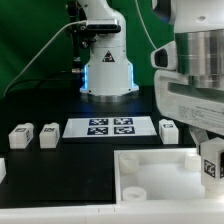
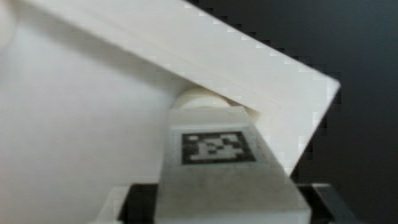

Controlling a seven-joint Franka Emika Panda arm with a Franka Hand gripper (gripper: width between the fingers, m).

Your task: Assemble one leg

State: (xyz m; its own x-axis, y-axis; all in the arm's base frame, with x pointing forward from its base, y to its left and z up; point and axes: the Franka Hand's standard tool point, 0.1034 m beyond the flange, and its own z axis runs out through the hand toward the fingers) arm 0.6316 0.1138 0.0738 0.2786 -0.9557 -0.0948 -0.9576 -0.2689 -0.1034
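Observation:
My gripper (image 1: 211,148) is shut on a leg (image 1: 212,162), a small white block with a black-and-white tag. It holds the leg over the corner of the large white panel (image 1: 160,172) on the exterior view's right. In the wrist view the leg (image 2: 217,150) sits between the dark fingers (image 2: 146,200) of the gripper (image 2: 222,206). Its far end meets a rounded hole (image 2: 210,98) at the corner of the panel (image 2: 107,110). I cannot tell whether the leg is seated in the hole.
The marker board (image 1: 110,127) lies mid-table in front of the robot base (image 1: 108,70). Loose legs stand to its left (image 1: 22,134), (image 1: 48,136) and one to its right (image 1: 168,131). Another white part shows at the left edge (image 1: 2,170).

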